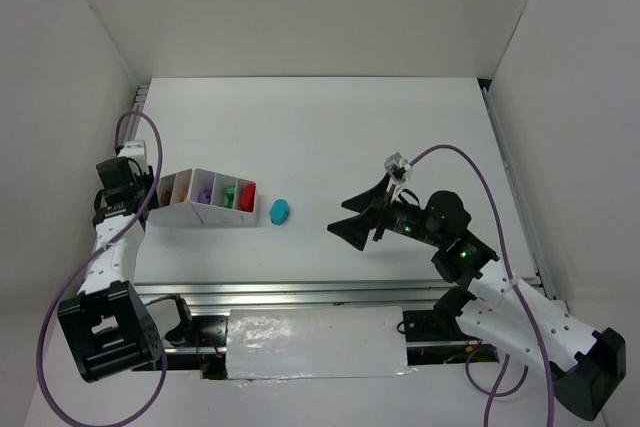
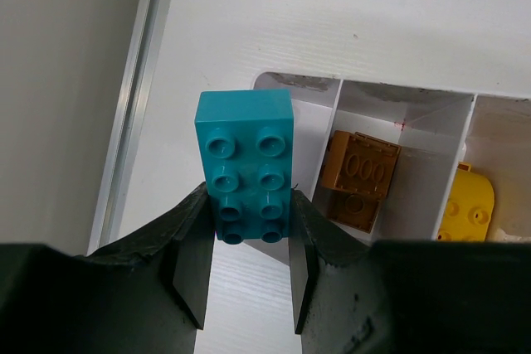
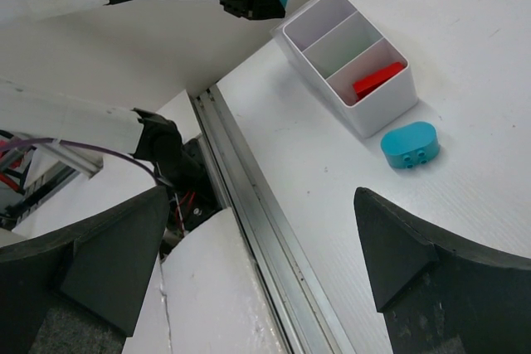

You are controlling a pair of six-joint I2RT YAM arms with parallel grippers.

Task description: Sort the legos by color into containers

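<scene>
Black fingers of the left hand fill the bottom of its wrist view. They are closed narrow on the lower end of a teal studded rectangular plastic brick, whose studs face the camera. The top view hides that grip: there the hand is only a dark block at the left end of the white divided plastic tray. The held brick hangs by the tray's slanted left end, though I cannot say whether it is over the end compartment or just beside it. The next compartment to the right holds two orange-brown bricks, and the one after it a yellow brick. From above, a purple piece, a green piece and a red brick follow. A teal oval plastic brick lies on the white table just beside the tray's right end, not touching it. Farther right, the right hand stands wide and holds nothing, its tips toward the oval brick but apart from it.
</scene>
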